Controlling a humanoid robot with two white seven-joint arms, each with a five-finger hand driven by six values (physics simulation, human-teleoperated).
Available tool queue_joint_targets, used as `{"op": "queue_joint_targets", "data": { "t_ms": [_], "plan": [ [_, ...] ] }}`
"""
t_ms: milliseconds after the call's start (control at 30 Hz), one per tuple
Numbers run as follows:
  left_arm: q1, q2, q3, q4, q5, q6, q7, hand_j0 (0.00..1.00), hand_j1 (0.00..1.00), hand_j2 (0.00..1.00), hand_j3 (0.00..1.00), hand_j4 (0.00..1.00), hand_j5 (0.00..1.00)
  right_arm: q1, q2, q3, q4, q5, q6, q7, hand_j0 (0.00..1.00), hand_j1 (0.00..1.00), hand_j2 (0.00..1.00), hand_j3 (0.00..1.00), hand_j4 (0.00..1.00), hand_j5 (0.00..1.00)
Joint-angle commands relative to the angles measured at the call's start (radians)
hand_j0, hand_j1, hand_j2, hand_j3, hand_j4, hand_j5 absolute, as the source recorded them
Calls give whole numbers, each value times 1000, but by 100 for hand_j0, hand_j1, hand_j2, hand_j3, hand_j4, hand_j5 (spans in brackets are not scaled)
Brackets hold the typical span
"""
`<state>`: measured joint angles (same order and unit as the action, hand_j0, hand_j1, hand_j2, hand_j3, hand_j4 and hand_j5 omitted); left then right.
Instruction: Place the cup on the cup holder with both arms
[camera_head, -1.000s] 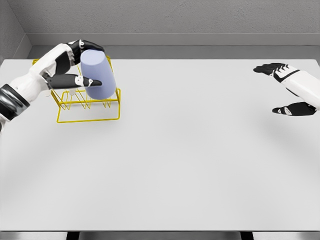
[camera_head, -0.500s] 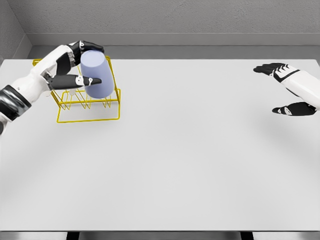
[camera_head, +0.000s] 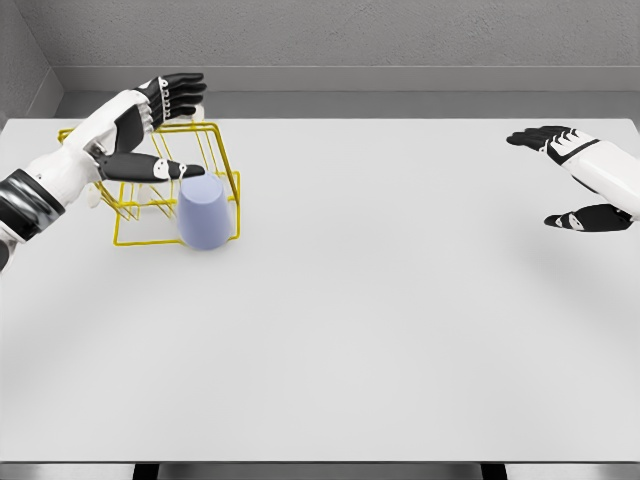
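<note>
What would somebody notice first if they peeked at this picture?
Probably the bright yellow wire cup holder at the table's far left, with a pale purple cup sitting upside down at its front right corner. Just above it, the left robot hand hangs open with its dark fingers spread, holding nothing. Far across the white table, the right robot hand waits open at the right edge.

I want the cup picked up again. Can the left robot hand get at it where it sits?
Probably yes. The left robot hand is open just above the cup, whose top and near side show clear; only the yellow rack wires around it might crowd the fingers.
</note>
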<state>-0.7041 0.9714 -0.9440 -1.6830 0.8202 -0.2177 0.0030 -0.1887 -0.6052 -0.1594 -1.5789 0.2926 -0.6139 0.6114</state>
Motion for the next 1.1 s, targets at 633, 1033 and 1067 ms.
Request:
{"op": "queue_joint_targets", "data": {
  "t_ms": [633, 1033, 1067],
  "plan": [
    [-14, 15, 2, -21, -4, -8, 0, 100, 100, 100, 100, 100, 100, 0, -1, 0, 2, -7, 3, -1, 100, 100, 100, 100, 100, 100],
    [132, 155, 5, -26, -4, -393, 2, 100, 100, 100, 100, 100, 100, 2, -1, 0, 2, -7, 3, -1, 100, 100, 100, 100, 100, 100],
    [143, 165, 5, -26, -4, -393, 2, 100, 100, 100, 100, 100, 100, 2, -1, 0, 2, -7, 3, -1, 100, 100, 100, 100, 100, 100]
  ]
}}
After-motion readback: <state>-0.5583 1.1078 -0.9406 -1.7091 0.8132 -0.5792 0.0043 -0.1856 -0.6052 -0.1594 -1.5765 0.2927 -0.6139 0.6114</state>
